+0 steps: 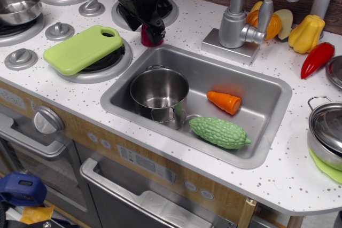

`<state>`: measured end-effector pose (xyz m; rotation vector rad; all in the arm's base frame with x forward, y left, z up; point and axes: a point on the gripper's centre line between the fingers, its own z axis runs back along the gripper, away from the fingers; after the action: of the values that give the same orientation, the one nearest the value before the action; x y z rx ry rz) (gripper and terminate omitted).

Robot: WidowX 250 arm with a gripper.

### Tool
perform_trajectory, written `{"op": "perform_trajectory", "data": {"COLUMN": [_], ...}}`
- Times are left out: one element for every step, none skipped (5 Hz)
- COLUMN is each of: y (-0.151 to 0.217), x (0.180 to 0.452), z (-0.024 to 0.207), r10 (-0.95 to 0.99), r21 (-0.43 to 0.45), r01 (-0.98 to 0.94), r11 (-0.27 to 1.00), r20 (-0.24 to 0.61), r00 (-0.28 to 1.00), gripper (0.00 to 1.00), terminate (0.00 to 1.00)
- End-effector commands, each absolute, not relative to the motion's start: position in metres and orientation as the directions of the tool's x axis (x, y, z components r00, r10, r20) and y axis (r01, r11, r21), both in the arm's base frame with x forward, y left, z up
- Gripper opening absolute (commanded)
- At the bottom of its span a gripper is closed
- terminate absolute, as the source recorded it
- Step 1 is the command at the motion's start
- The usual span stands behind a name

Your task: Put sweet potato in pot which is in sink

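Note:
The sweet potato (145, 39), a small dark red chunk, sits on the white counter just behind the sink's back left corner, mostly covered by my gripper. My black gripper (147, 31) has come down over it, with its fingers on either side of it and seemingly open. One fingertip (157, 36) is in front of it, above the counter. The shiny steel pot (159, 92) stands upright and empty in the left part of the sink (256, 86), in front of the gripper.
An orange cone (224, 102) and a green bumpy gourd (219, 132) lie in the sink right of the pot. A green cutting board (83, 48) lies on a burner to the left. The faucet (235, 22), a red pepper (316, 59) and a lidded pot (327, 127) are to the right.

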<state>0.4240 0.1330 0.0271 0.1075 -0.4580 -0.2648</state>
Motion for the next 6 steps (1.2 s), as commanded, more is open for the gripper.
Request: {"op": "perform_trajectory", "data": {"y": [0.15, 0.153, 0.156, 0.155, 0.15, 0.14], "x": [0.441, 0.446, 0.448, 0.449, 0.449, 0.447], "z": [0.04, 0.033, 0.024, 0.025, 0.039, 0.068], "r10": [-0.282, -0.283, -0.257, -0.248, -0.263, -0.254], "r21": [0.174, 0.165, 0.138, 0.139, 0.165, 0.179], "r01": [0.224, 0.23, 0.217, 0.206, 0.206, 0.192], "r11": [0.959, 0.959, 0.966, 0.969, 0.965, 0.965], "r20": [0.481, 0.507, 0.537, 0.541, 0.518, 0.458], "r00": [0.831, 0.815, 0.804, 0.804, 0.814, 0.852], "gripper": [1.0, 1.0, 1.0, 0.0, 0.0, 0.0], "terminate": [0.0, 0.0, 0.0, 0.0, 0.0, 0.0]}}
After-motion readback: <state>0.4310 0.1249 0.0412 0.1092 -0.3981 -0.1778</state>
